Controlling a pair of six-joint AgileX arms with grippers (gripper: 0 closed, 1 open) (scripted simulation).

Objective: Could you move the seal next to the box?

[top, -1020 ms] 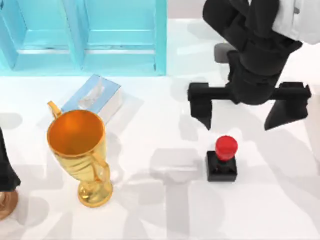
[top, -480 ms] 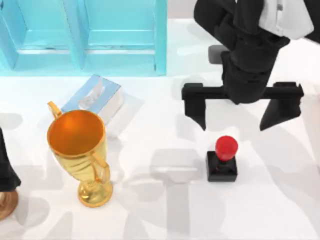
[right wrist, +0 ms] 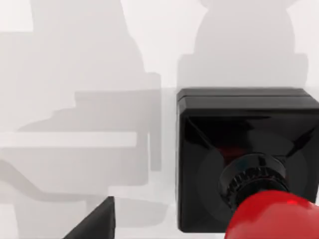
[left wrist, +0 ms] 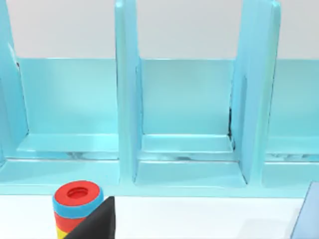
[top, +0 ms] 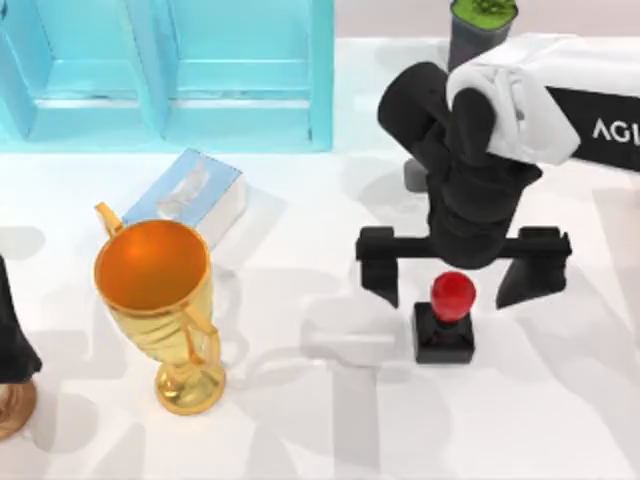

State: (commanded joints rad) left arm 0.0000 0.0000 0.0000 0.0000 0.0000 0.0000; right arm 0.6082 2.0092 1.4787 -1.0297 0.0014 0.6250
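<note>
Red-knobbed seal (top: 447, 318), rigid, light, glossy knob likely slippery, standing well right of the tissue box (top: 188, 193); right gripper (top: 455, 282) open astride it; best gripped by the red knob; left arm parked.

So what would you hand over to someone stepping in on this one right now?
Right gripper: open, fingers straddling the seal's red knob, not closed on it.
Left arm: parked at the table's left edge.
Seal: upright on the table, right of centre, untouched.
Box: at the left, by the blue shelf, just behind the gold trophy; well apart from the seal.
Done: right arm lined up over the seal.
Left: lower, close on the knob, lift, carry left, set it beside the box without hitting the trophy.
</note>
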